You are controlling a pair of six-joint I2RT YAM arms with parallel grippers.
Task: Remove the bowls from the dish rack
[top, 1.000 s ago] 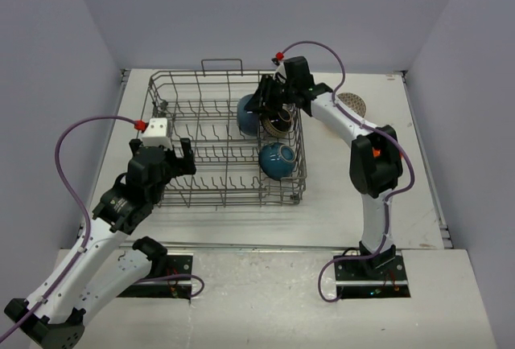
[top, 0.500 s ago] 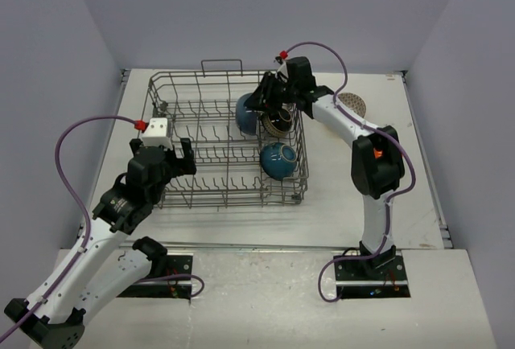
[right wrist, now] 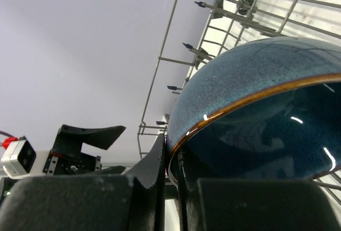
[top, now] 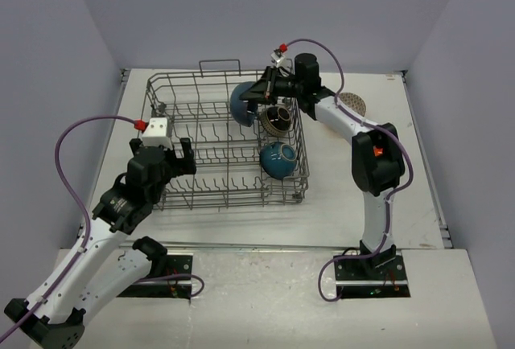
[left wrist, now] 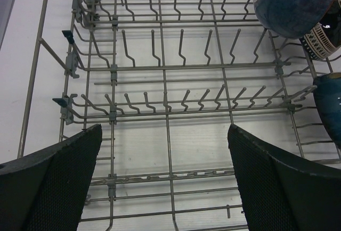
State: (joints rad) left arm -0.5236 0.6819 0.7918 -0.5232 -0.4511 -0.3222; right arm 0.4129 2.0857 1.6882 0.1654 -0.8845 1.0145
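The grey wire dish rack [top: 201, 136] stands mid-table. My right gripper [top: 259, 94] reaches over its far right corner and is shut on the rim of a dark blue bowl [top: 240, 100], which hangs tilted above the tines. In the right wrist view the fingers [right wrist: 160, 159] pinch that bowl's [right wrist: 256, 108] orange-edged rim. Still in the rack are a black-and-cream patterned bowl [top: 278, 119] and a second dark blue bowl [top: 278, 161]. My left gripper [top: 171, 158] hovers open over the rack's left side; its fingers [left wrist: 58, 183] have only bare rack wires [left wrist: 165, 108] between them.
A round patterned dish [top: 352, 104] lies on the table to the right of the rack, behind my right arm. The rack's wire handle loop [top: 220, 63] rises at its far edge. Purple cables arc off both wrists.
My right gripper has shut on the blue bowl's rim and lifted it up and toward the back of the rack. The left arm has not moved.
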